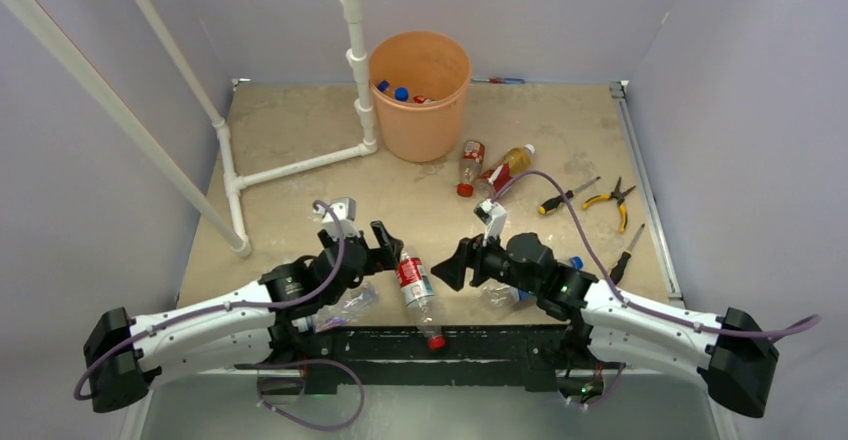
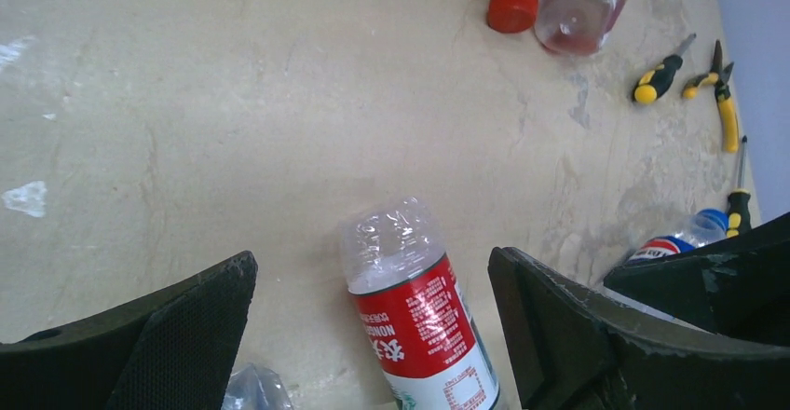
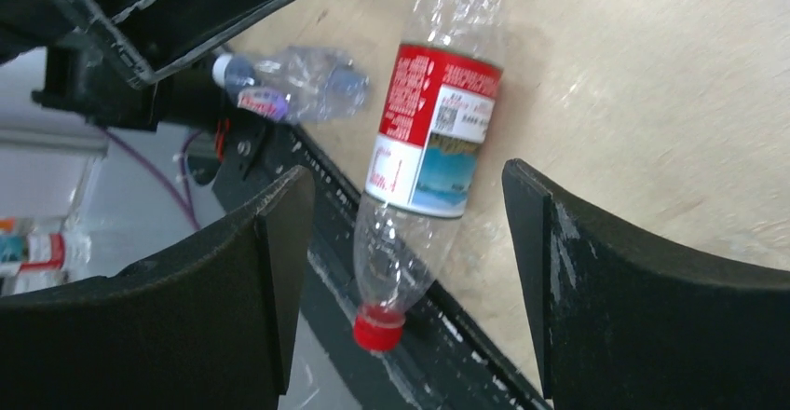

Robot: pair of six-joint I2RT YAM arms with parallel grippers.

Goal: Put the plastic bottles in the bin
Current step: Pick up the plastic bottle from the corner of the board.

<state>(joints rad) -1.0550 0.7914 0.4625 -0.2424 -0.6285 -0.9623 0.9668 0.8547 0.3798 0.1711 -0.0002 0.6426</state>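
Observation:
A red-labelled plastic bottle lies near the table's front edge, with its red cap over the edge. My left gripper is open beside its base, which shows between the jaws. My right gripper is also open on the bottle's other side, and the bottle shows between its jaws without touching them. A crushed clear bottle lies under my left arm. A Pepsi bottle lies under my right arm. Two more bottles lie by the orange bin, which holds blue-capped bottles.
A white pipe frame stands at the back left, beside the bin. Pliers and screwdrivers lie on the right side of the table. Grey walls close in the left, back and right.

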